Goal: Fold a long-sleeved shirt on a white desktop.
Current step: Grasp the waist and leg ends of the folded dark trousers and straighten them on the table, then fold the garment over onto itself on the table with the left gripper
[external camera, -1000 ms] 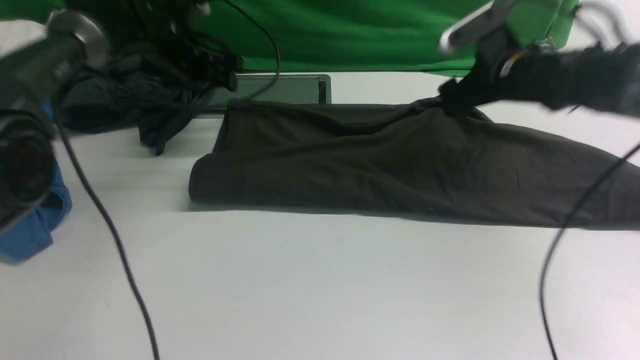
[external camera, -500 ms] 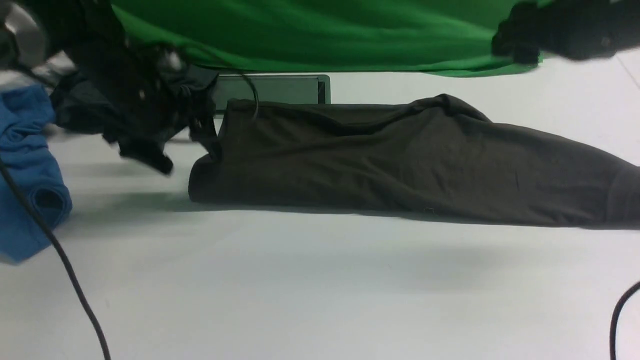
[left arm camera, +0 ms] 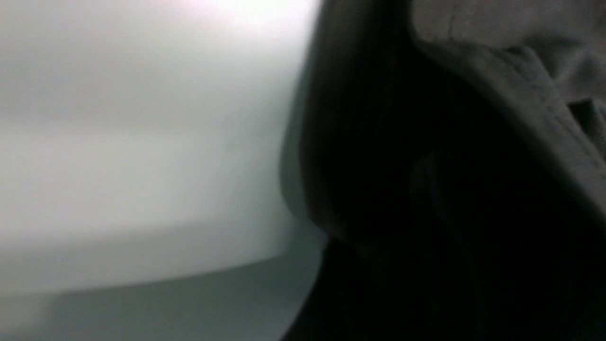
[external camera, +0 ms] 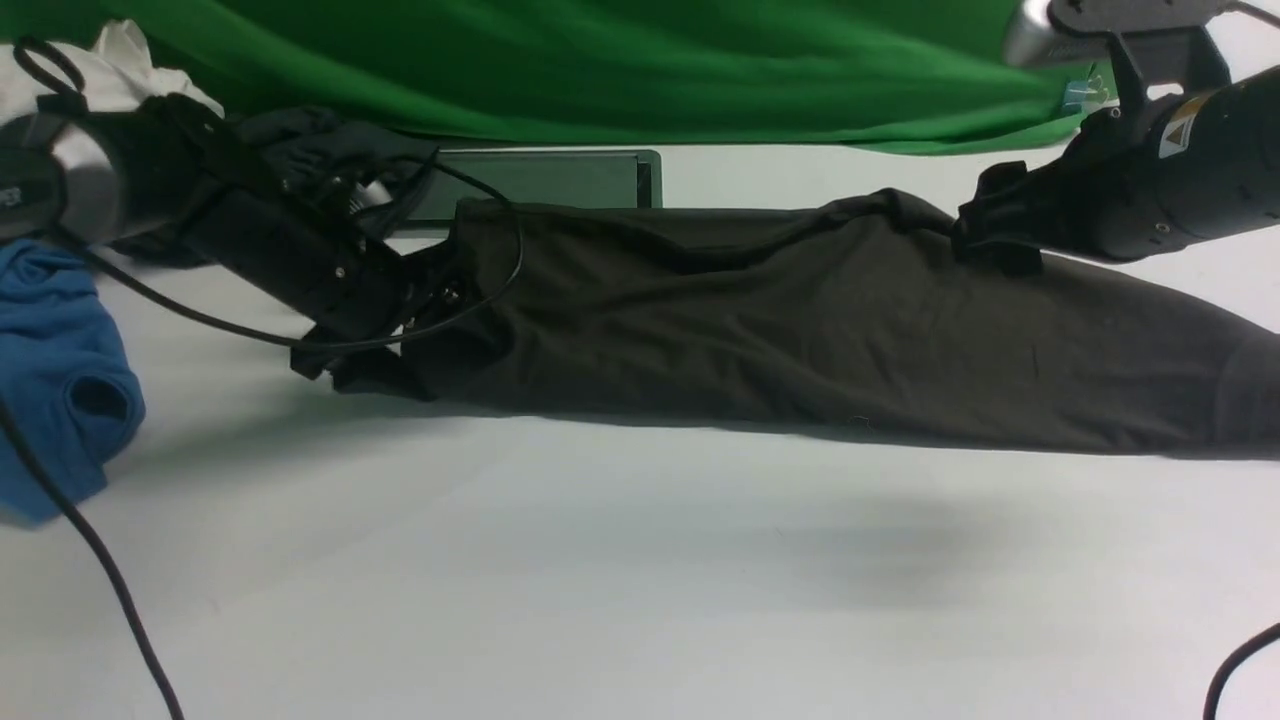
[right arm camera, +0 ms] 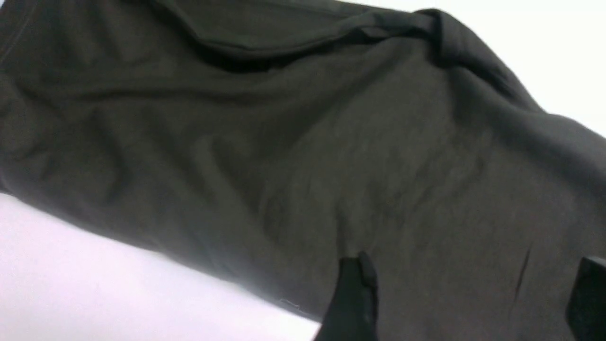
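Front view: left claw [external camera: 425, 345] at the shirt's [external camera: 740, 330] left end, right claw [right arm camera: 464, 293] spread wide above it.
Whether the left one grips cannot be told; the shirt lies rumpled across the surface [external camera: 640, 580], near the hatch [external camera: 545, 180].

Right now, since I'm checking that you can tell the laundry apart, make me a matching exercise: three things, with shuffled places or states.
1. dark shirt
2. blue garment
3. right gripper

A. jaws apart, above dark cloth
B. bunched at the tabletop's left side
C. spread wide across the white desktop

Pairs: 1-C, 2-B, 3-A
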